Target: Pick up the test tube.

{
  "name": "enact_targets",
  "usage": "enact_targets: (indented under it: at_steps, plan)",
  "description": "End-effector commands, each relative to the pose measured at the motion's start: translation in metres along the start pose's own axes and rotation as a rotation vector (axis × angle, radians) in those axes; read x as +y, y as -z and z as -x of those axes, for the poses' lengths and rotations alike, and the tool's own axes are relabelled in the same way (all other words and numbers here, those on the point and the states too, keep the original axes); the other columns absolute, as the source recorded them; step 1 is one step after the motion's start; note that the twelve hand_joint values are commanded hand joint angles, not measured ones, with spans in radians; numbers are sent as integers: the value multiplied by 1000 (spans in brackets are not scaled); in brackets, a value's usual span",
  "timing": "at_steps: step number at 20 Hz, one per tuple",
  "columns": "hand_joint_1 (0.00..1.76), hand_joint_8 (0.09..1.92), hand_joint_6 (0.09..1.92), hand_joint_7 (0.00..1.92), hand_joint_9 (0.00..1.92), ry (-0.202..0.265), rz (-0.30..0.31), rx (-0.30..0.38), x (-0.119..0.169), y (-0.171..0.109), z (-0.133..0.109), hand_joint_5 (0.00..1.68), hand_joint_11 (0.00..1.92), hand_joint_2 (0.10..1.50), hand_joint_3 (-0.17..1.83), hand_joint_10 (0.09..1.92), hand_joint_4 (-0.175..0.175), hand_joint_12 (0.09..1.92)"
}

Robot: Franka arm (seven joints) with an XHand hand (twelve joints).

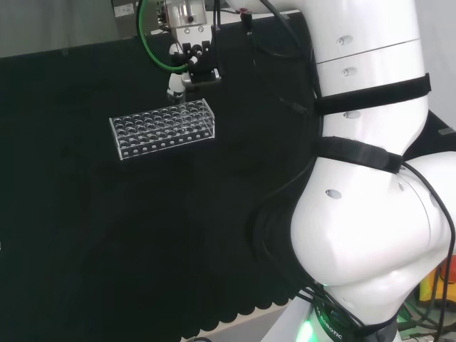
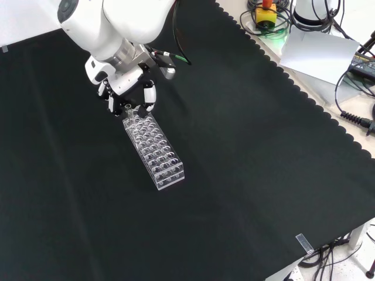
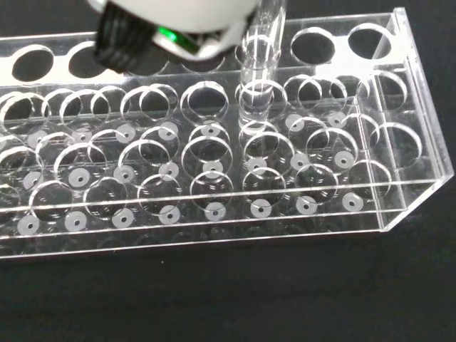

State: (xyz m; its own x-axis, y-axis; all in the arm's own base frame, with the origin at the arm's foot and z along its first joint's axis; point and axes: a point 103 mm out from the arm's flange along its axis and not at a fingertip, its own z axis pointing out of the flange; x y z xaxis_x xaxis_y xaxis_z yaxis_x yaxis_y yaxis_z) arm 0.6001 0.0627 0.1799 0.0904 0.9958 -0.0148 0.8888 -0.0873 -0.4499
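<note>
Hand point(image 2: 130, 93) first: you can see it hanging right over the far end of the clear rack point(image 2: 155, 151) in the front view, with its fingers point(image 2: 150, 96) pointing down and bent in around the rack's top corner; in the head view the hand point(image 1: 191, 68) sits just past the rack's point(image 1: 162, 130) back right corner; I cannot tell from these pictures if the fingers are already pinching anything, so treat the grip as not known

Look at the wrist view for the thing you want; the test tube point(image 3: 258, 68) is a clear glass tube that stands almost straight up in a hole near the rack's point(image 3: 410, 192) back row, close to one end; its lower part sits down in the rack and its top reaches up next to the blurred white part of the hand point(image 3: 178, 21); so the tube is right under the hand and very near it, not off to one side

The long way of the tube runs up and down, the same way the fingers point; I think your next move turns on that; close around the top of the tube, then lift straight up along its length, so it slides out of its hole and does not knock the rack; a sideways pull could tip the rack or jam the glass
</note>
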Motion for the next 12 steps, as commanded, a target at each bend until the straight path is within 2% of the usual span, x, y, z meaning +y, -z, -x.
enact_targets:
  at_steps: [1, 2, 3, 4, 7, 9, 12]
  plan:
    - [1113, 482, 679, 1525, 1290, -52, 71, 91, 0, -7, -3, 1028, 545, 673, 606, 560, -119, 1389]
    - [1138, 457, 685, 1561, 1334, -63, 84, 117, 0, -7, -4, 1101, 570, 757, 479, 552, -105, 1380]
    - [1159, 442, 675, 1586, 1367, -75, 98, 142, 0, -7, -5, 1151, 598, 811, 392, 550, -116, 1369]
    - [1215, 461, 627, 1502, 1386, -86, 120, 168, -1, -7, -7, 1199, 636, 815, 369, 550, -139, 1340]
    - [1300, 537, 565, 1371, 1420, -104, 177, 246, -1, -4, -11, 1278, 756, 711, 530, 583, -171, 1269]
    - [1382, 559, 585, 1391, 1292, -101, 209, 269, -2, -1, -15, 1269, 811, 692, 549, 609, -175, 1246]
    - [1420, 575, 595, 1400, 1243, -100, 238, 302, -2, 4, -17, 1270, 849, 668, 584, 623, -175, 1233]
